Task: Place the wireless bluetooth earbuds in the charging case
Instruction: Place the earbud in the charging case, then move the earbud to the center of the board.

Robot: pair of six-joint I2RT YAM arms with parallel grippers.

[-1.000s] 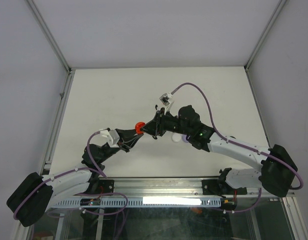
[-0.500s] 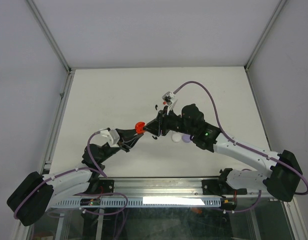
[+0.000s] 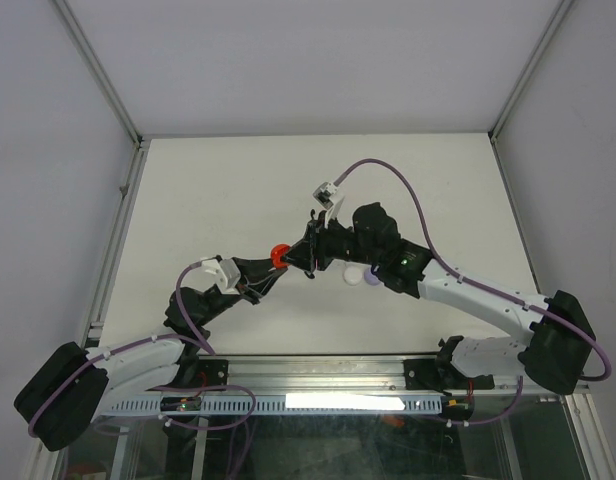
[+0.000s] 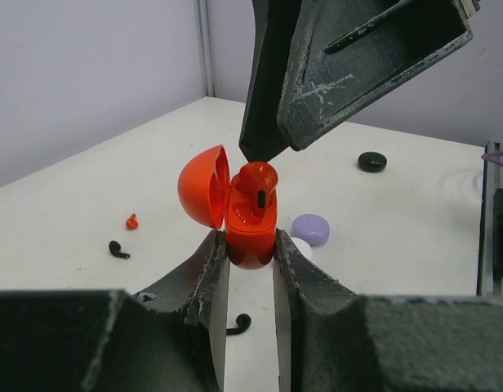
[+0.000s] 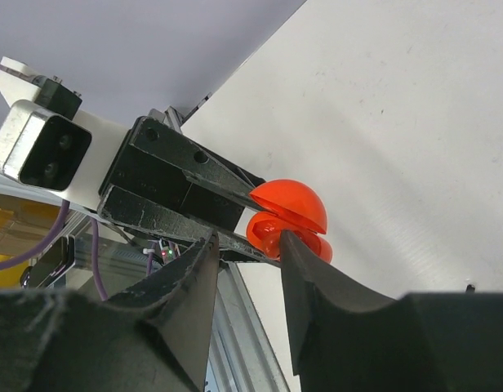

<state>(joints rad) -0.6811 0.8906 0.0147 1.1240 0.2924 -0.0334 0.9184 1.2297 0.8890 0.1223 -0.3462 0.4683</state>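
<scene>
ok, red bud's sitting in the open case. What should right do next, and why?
Probably a small downward press with the right gripper: the red earbud sits in the open red case but sticks up above its rim, not seated. The left gripper clamps the case, so it should take the push.

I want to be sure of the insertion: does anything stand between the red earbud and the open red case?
Nothing visible does. The red earbud rests in the mouth of the red case, lid swung aside; the left pincer holds the case, the right pincer is just above.
</scene>
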